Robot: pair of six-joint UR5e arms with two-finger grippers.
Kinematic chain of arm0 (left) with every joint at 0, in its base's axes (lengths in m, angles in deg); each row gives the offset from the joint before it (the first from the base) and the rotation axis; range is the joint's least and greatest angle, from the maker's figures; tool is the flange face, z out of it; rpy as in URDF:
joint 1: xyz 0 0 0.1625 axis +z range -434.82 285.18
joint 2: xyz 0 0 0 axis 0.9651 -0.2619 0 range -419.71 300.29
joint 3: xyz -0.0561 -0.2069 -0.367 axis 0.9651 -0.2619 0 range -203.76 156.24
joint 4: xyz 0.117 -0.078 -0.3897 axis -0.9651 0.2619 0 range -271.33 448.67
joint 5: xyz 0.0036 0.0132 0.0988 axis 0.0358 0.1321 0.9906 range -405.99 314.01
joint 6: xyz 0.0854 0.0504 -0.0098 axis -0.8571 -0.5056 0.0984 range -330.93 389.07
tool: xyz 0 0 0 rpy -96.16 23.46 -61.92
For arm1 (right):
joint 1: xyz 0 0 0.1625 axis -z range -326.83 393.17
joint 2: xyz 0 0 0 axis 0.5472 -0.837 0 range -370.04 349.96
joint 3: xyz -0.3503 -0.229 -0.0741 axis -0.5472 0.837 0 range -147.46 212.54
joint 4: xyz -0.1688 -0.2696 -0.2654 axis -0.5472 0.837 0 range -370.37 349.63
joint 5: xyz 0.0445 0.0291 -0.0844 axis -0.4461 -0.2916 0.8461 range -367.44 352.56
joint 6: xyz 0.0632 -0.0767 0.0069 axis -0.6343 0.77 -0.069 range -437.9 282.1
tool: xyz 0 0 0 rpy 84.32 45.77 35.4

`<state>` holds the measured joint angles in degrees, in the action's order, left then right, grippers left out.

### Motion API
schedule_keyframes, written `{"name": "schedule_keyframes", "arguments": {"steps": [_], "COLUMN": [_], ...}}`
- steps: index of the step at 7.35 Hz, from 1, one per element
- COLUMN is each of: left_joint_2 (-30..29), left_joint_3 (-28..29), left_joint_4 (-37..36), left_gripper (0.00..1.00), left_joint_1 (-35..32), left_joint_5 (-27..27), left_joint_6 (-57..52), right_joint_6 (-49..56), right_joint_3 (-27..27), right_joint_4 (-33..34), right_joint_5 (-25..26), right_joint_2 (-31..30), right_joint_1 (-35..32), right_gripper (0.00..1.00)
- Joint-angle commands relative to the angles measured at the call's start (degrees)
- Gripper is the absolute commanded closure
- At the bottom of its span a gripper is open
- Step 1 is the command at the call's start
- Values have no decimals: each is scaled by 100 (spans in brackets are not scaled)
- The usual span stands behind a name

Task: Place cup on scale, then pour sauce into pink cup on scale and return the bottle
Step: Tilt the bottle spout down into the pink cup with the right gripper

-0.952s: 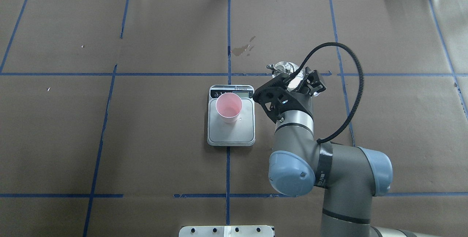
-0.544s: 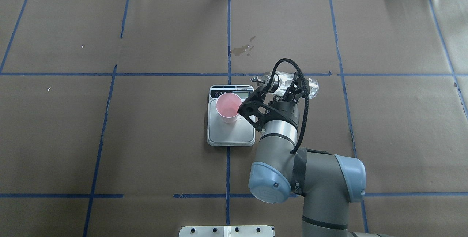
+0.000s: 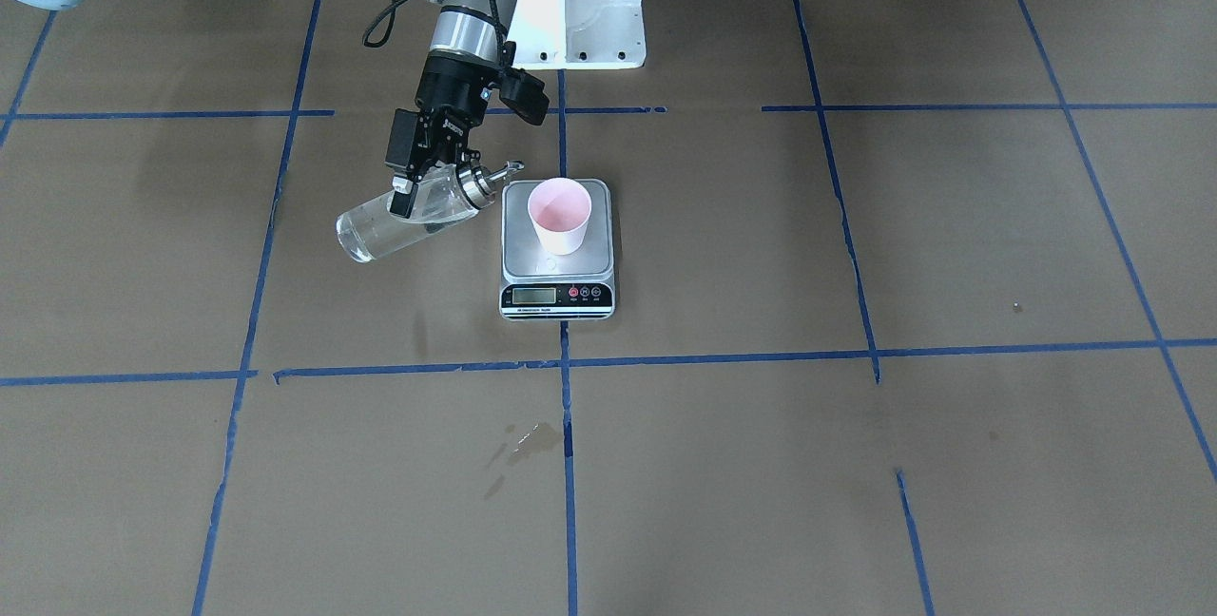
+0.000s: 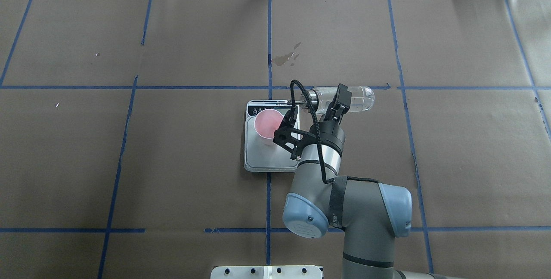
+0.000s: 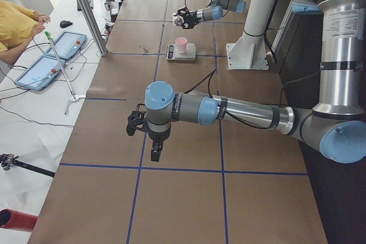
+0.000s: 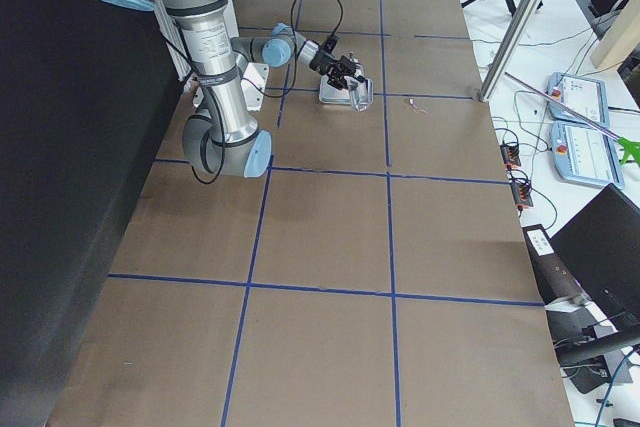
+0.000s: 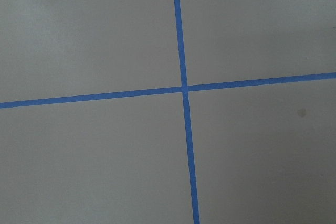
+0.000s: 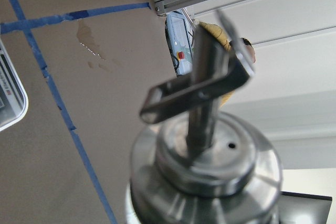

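The cup (image 4: 269, 125) stands on the scale (image 4: 258, 158), near the platform's middle. The bottle (image 4: 359, 97) hangs tilted to the scale's right, its spout (image 3: 511, 165) seemingly just over the scale's far right corner.

The bottle (image 3: 376, 231) is made of clear glossy glass, its collar (image 8: 202, 166) of shiny metal. The cup (image 3: 559, 214) looks like matt paper. The table (image 3: 856, 464) is covered with matt brown paper.
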<state>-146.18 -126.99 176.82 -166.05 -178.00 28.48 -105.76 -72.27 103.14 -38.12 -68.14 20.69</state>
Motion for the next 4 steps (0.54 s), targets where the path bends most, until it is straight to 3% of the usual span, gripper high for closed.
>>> {"name": "schedule_keyframes", "arguments": {"steps": [1, 4], "left_joint_2": [16, 16], "left_joint_3": [-4, 5], "left_joint_4": [0, 0], "left_gripper": [0, 0], "left_joint_1": [0, 0], "left_joint_5": [0, 0], "left_joint_6": [-3, -3], "right_joint_6": [611, 1351], "right_joint_3": [240, 312], "right_joint_4": [66, 162], "right_joint_5": [499, 992], "right_joint_2": [18, 53], "right_joint_1": [0, 27], "right_gripper": [100, 100]}}
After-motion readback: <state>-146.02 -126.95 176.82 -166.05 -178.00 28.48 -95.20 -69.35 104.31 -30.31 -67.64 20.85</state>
